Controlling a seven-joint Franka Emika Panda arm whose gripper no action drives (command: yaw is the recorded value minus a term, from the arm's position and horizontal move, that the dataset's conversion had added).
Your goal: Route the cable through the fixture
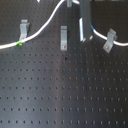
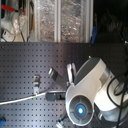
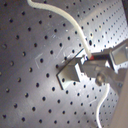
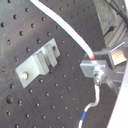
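The white cable [image 1: 45,25] runs from the first exterior view's left edge, past its green band [image 1: 20,42], up in an arc and down into my gripper [image 1: 86,31]. Beyond the gripper it carries the blue band [image 1: 91,26] and goes on to the right. The gripper is shut on the cable, up and to the right of the slim upright grey fixture [image 1: 63,37]. The cable passes above the fixture and is not in it. Both wrist views show the fingers [image 4: 95,65] pinching the cable [image 3: 75,27], with a grey clip [image 4: 37,62] close beside them.
On the black pegboard [image 1: 65,90], a shorter wide-topped grey clip [image 1: 23,28] stands at the first exterior view's left and a tilted grey clip [image 1: 109,40] at its right. In the second exterior view the white arm [image 2: 87,95] fills the lower right and clutter lines the back.
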